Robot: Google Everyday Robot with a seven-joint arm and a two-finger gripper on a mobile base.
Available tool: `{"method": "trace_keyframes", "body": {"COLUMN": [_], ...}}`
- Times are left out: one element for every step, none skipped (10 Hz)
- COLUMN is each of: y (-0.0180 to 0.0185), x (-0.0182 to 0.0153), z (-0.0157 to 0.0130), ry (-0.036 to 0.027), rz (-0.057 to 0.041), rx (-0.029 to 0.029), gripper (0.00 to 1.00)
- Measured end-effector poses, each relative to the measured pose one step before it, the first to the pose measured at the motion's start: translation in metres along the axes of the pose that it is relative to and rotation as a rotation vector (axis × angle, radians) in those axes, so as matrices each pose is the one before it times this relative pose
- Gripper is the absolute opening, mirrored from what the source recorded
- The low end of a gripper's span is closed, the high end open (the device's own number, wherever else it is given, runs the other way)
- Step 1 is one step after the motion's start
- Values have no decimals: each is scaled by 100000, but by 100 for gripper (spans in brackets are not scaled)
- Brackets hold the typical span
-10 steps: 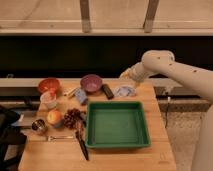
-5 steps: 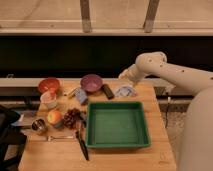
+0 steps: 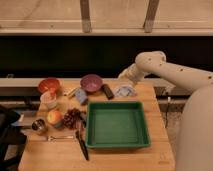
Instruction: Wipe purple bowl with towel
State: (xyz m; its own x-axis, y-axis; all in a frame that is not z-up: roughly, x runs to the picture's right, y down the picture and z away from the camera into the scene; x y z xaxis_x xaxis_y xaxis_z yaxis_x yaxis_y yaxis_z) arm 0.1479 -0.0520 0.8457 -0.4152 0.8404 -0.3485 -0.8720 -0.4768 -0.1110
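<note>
- Wooden tabletop (image 3: pixel 50 157) is standing before a dark wall and is carrying every item listed below.
- Purple bowl (image 3: pixel 91 82) is sitting near the back edge, well right of an orange bowl (image 3: pixel 49 85).
- Towel (image 3: pixel 125 91) is lying crumpled to the right of the purple bowl — just behind the green tray (image 3: pixel 117 144).
- Hand (image 3: pixel 124 76) is hovering well above the towel's back edge, fingers released — grasping nothing.
</note>
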Motion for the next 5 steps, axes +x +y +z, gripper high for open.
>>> {"method": "trace_keyframes", "body": {"y": [280, 1026, 160, -269, -511], "x": [-220, -221, -237, -261, -343], "z": [1002, 1329, 870, 622, 838], "ry": [1175, 1617, 747, 363, 658], "rz": [-1115, -2525, -2705, -1764, -1403], "rx": [643, 148, 1270, 1648, 2341], "gripper": [65, 65, 65, 65, 65]}}
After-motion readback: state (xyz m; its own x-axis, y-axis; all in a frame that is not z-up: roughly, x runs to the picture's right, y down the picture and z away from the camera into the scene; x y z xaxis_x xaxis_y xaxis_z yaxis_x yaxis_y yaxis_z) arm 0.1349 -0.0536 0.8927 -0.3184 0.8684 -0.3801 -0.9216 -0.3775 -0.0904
